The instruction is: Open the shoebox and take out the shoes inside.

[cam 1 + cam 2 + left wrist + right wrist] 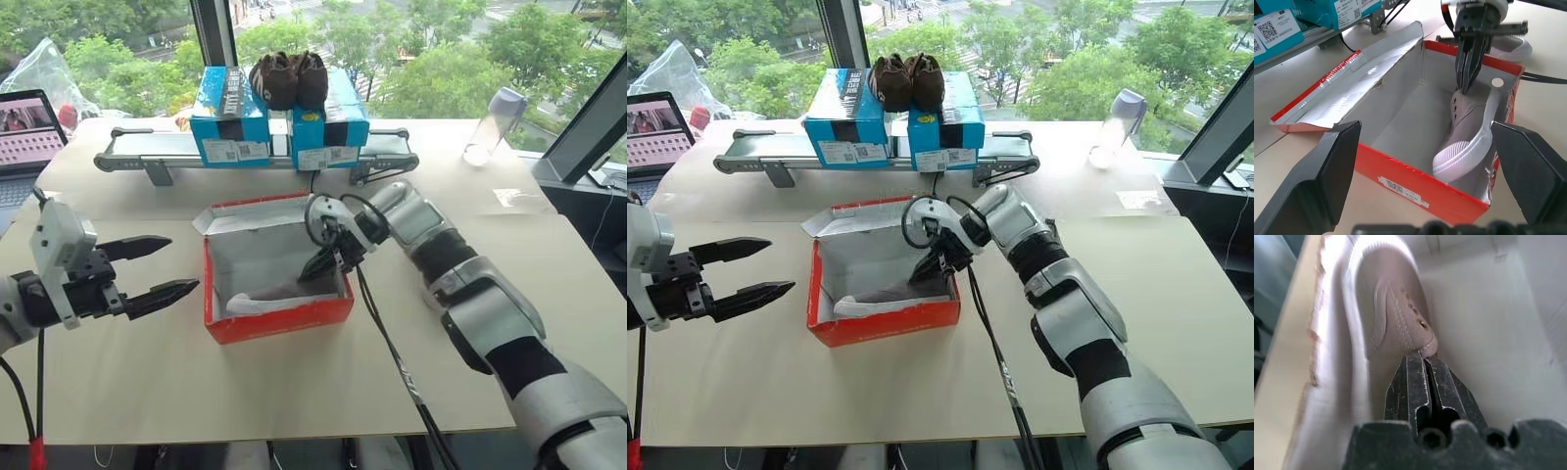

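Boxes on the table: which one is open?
The red shoebox nearest the robot: its lid is flipped back and a grey shoe lies inside. The two blue boxes behind it are closed.

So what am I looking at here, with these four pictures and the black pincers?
A two-armed robot works at a table. Two pictures come from its head, one from each wrist. The red shoebox lies open with a grey shoe inside. The right gripper reaches into the box, shut on that shoe's edge. The left gripper hangs open beside the box, holding nothing. Behind stand blue boxes with dark brown shoes on top, plus a laptop.
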Action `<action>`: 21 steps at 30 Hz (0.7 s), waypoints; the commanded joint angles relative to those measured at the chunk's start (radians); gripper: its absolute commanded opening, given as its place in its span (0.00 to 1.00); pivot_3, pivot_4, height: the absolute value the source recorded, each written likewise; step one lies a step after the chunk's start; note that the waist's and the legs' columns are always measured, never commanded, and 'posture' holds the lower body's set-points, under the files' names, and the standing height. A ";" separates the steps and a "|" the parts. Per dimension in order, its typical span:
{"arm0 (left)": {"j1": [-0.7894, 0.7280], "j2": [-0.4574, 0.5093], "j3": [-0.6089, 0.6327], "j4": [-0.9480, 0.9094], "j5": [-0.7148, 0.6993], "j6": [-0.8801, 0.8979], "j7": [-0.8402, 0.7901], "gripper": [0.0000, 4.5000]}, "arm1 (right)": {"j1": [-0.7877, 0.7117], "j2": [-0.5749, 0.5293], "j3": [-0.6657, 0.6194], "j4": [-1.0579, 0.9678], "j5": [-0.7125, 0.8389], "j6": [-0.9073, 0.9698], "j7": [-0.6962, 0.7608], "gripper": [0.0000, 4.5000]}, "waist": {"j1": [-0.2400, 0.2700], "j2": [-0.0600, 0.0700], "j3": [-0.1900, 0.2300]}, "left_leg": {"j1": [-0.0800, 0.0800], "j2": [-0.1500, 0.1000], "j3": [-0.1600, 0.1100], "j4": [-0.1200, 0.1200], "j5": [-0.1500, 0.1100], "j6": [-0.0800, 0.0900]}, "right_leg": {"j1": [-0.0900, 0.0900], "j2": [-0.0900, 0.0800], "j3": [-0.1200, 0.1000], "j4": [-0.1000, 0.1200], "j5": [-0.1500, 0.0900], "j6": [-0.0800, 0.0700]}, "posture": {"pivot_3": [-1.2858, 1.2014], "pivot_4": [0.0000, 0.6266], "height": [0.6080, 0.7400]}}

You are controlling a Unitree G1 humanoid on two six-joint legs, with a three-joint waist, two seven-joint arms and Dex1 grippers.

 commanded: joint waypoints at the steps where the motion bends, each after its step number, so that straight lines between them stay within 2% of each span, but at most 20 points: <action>1: -0.036 0.018 -0.012 0.004 0.002 -0.021 -0.005 1.00 | -0.054 -0.048 -0.079 -0.158 0.118 0.121 0.052 0.00 | 0.003 0.000 0.000 | 0.000 0.000 0.000 0.000 0.000 0.000 | 0.000 0.000 0.000 0.000 0.000 0.000 | 0.52 0.24 1.00; 6: -0.080 0.021 -0.059 0.036 0.016 -0.035 -0.016 1.00 | -0.070 -0.112 -0.142 -0.283 0.191 0.226 0.052 0.00 | 0.007 0.000 0.000 | 0.000 0.000 0.000 0.000 0.000 0.000 | 0.001 0.000 0.000 0.000 0.000 0.000 | 0.52 0.24 1.00; 13: -0.166 0.020 -0.147 0.099 0.046 -0.062 -0.047 1.00 | -0.099 -0.276 -0.288 -0.376 0.269 0.337 -0.014 0.00 | 0.011 0.000 0.000 | -0.001 0.000 0.000 0.000 0.000 0.000 | 0.000 0.000 0.000 -0.001 0.000 0.000 | 0.52 0.24 1.00; 21: -0.264 0.006 -0.250 0.163 0.069 -0.089 -0.093 1.00 | -0.017 -0.449 -0.417 -0.399 0.251 0.491 -0.235 0.00 | 0.009 0.000 0.000 | 0.000 0.000 0.000 0.000 0.000 0.000 | 0.000 0.000 0.000 -0.001 0.000 0.000 | 0.52 0.24 1.00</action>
